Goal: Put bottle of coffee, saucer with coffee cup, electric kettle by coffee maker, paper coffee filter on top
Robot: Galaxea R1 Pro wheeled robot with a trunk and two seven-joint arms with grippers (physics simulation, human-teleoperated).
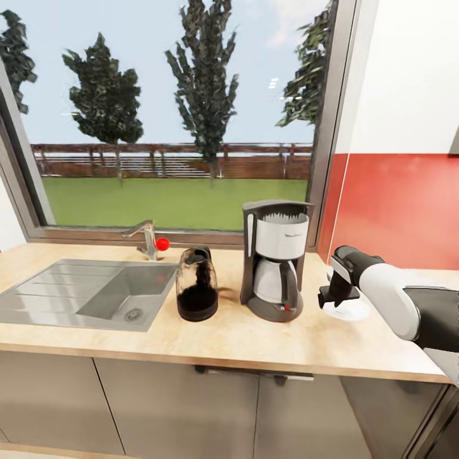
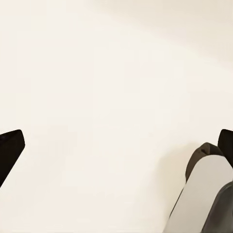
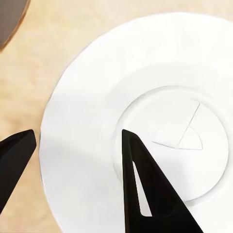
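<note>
we see the saucer (image 1: 352, 310) lying flat on the kitchen countertop (image 1: 255, 338), just beside the coffee maker (image 1: 274, 258) at its 3 o'clock; being round, it has no long axis to speak of, and its face points straight up. in the right wrist view the saucer (image 3: 145, 121) shows a raised inner ring. the coffee maker stands upright, its carafe handle facing toward us. the electric kettle (image 1: 196, 284) stands upright at the coffee maker's 9 o'clock, near but apart.

the right arm reaches in from 3 o'clock, forearm roughly level, wrist bent so the right gripper (image 1: 334, 297) points down at the saucer's near-left edge. its fingers (image 3: 145, 189) are about half open, one over the plate and one beyond the rim, holding nothing.

the left gripper (image 2: 116, 145) faces a plain pale surface, its fingers parted wide and empty.
</note>
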